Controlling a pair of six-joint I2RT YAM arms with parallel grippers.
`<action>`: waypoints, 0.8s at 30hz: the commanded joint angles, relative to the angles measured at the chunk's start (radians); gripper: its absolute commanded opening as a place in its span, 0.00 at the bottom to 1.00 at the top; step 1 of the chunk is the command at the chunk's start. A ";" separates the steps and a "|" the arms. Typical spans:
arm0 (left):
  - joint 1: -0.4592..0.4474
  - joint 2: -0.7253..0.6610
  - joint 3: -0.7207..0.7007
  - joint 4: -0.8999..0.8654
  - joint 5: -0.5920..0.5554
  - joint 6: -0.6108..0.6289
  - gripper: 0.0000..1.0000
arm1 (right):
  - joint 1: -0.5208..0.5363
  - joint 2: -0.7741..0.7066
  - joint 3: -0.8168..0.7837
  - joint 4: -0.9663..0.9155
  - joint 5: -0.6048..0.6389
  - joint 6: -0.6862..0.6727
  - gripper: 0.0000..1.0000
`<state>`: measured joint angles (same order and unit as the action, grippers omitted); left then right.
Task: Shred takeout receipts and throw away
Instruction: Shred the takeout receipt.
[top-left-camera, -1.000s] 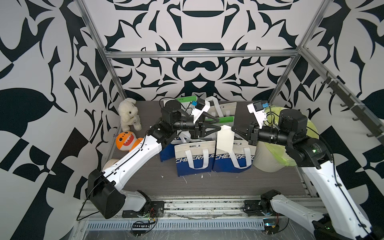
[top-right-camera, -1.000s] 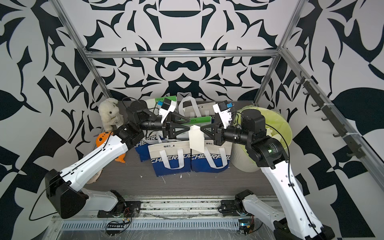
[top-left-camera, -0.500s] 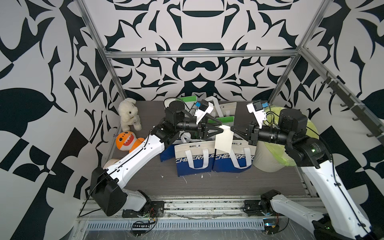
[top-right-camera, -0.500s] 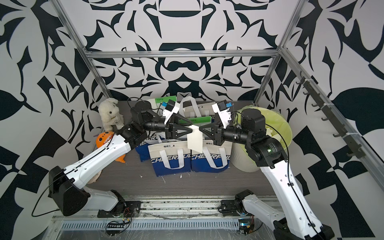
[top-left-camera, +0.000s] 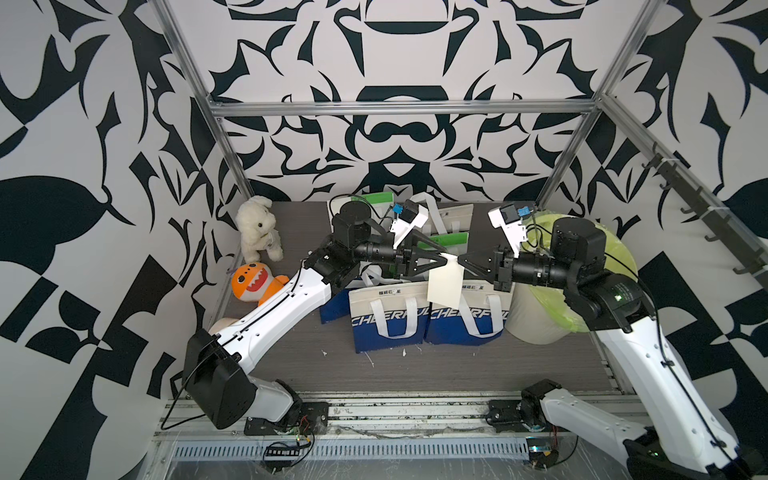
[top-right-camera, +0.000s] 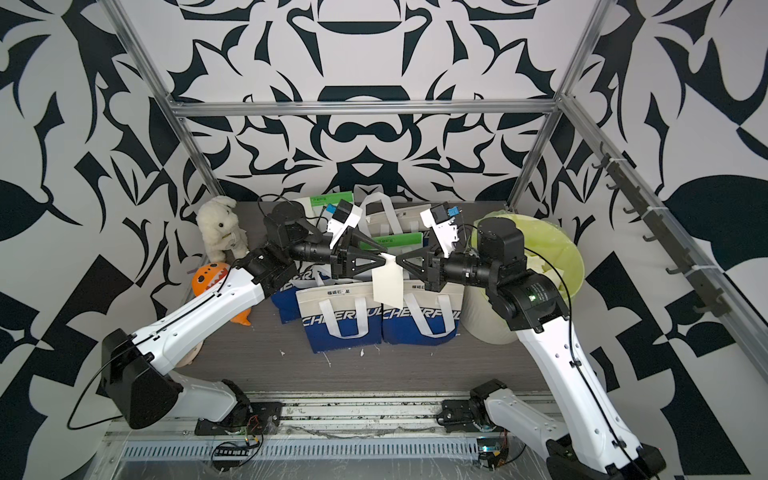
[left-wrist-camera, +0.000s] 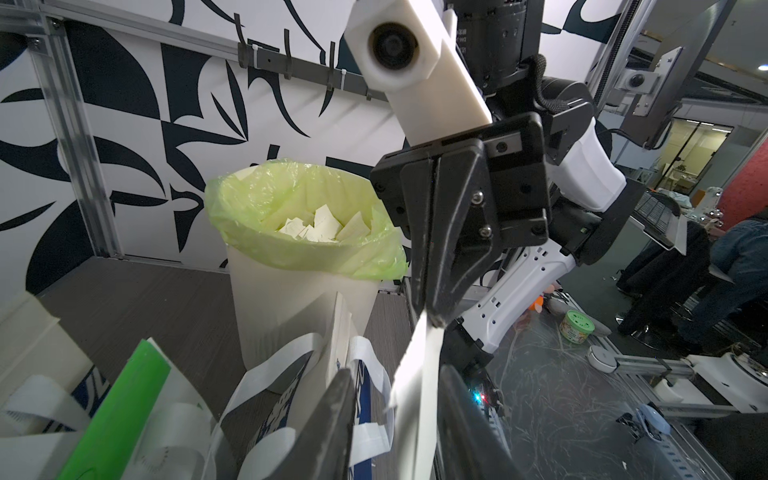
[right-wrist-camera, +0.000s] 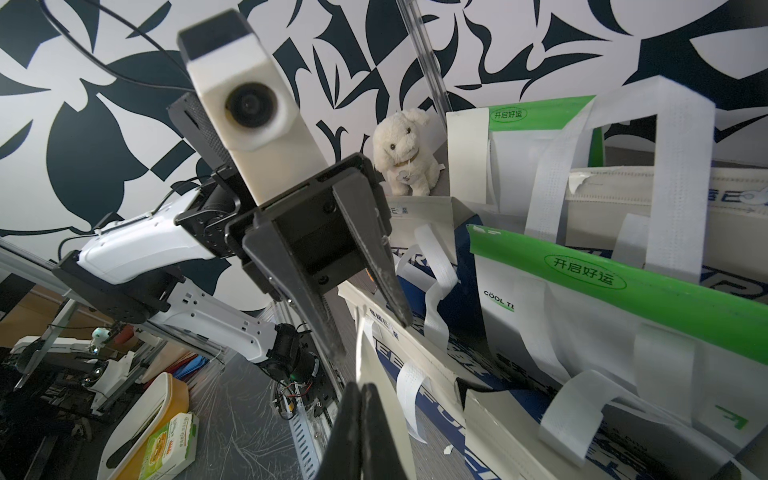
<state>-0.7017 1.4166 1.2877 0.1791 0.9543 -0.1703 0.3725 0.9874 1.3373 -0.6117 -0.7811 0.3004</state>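
The left wrist view's edge cuts off my left claw (left-wrist-camera: 397, 372) and the cream-white paper receipt slip (left-wrist-camera: 415, 415); my left arm (top-left-camera: 286, 301) partly hides the orange plush shark (top-left-camera: 249, 282).

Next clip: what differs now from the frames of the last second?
The left hand advanced toward the right hand until its jaws straddled the top edge of the hanging receipt, then narrowed around it. The left wrist view shows gaps on both sides, so it is not clamped yet. The right hand stayed shut on the receipt, which hangs in about the same place above the bags. The bin is unchanged.
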 joint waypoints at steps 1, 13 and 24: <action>-0.004 -0.001 0.029 0.021 0.024 -0.007 0.34 | 0.000 -0.001 0.004 0.050 -0.009 0.008 0.00; -0.004 -0.002 0.027 0.040 0.026 -0.008 0.26 | 0.000 0.002 -0.007 0.059 -0.009 0.018 0.00; -0.004 -0.002 0.024 0.043 0.032 -0.014 0.10 | 0.002 0.000 -0.010 0.062 -0.007 0.023 0.00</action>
<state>-0.7017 1.4166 1.2877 0.2050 0.9668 -0.1864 0.3725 0.9901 1.3300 -0.6014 -0.7811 0.3157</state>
